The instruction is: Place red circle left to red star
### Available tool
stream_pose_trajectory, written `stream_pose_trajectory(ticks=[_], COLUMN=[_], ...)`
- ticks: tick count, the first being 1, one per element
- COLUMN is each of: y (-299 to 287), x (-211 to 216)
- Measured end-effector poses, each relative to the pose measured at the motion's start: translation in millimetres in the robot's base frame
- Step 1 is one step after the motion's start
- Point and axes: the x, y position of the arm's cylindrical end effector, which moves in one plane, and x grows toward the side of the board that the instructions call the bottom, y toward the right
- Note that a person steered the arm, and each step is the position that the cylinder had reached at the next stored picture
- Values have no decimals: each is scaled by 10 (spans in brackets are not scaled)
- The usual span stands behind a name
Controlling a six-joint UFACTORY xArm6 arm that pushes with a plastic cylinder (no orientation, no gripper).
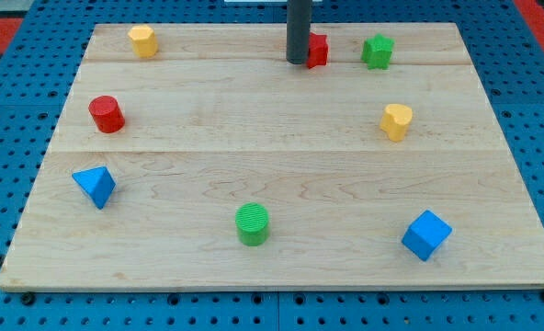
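While standing at view's top edge of pale wooden board (281, 193), my tip (297, 61) touches left side of red star-shaped block (318, 50), partly hiding it. No jaws on rod, so nothing grasped. Red cylinder block (107, 114) sits far off at view's left, well apart from star. Green star block (378, 51) just right of red star. Yellow hexagonal block (142, 40) top left; yellow heart-shaped block (396, 120) right; blue triangular block (95, 186), green cylinder block (252, 224), blue cube (426, 234) along bottom.

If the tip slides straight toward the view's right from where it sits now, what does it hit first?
My tip would first meet the red star, which sits right beside it, apparently touching or nearly so. The green star lies further right. Depth is hard to judge here.
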Motion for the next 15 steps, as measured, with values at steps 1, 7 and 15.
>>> stream_pose_trajectory(ticks=[1, 7, 15], y=[-284, -3268, -1304], x=[421, 1105, 183])
